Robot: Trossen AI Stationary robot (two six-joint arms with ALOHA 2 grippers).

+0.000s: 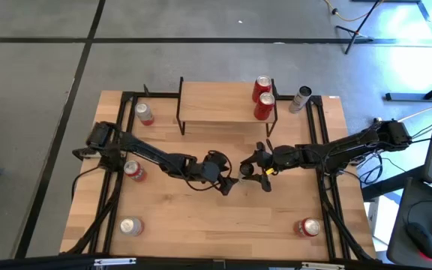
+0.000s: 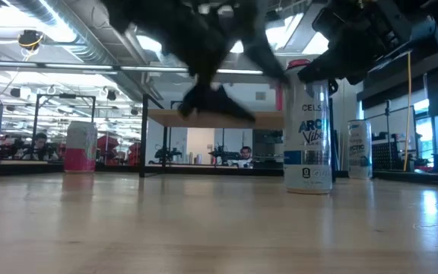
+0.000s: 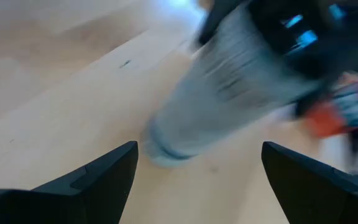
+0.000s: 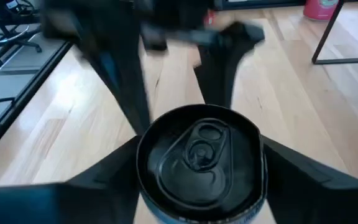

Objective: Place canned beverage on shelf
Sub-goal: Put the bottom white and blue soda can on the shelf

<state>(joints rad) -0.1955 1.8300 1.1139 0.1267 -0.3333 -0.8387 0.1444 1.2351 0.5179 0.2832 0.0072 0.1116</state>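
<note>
A silver-white can (image 2: 308,137) with a black lid (image 4: 197,155) stands upright on the wooden table at its middle. My right gripper (image 4: 197,143) is shut on its upper part, reaching in from the table's right (image 1: 255,169). My left gripper (image 3: 197,146) is open and hovers just left of the can (image 1: 227,182), raised off the table, with the can ahead of its fingers and untouched. The shelf (image 1: 216,105) stands at the far edge, with two red cans (image 1: 262,97) on its right end. My right gripper pinches the can between its two fingers (image 4: 104,174), one on each side of the wall just below the top rim (image 4: 146,186). The fingers come from the table's right, slanting slightly down. The can stands upright with its base (image 2: 308,186) on the table.
Another silver can (image 1: 301,97) stands right of the shelf. Red cans stand at the far left (image 1: 145,114), the left (image 1: 133,171), the near left (image 1: 131,225) and the near right (image 1: 307,227). Black frame rails run along both table sides.
</note>
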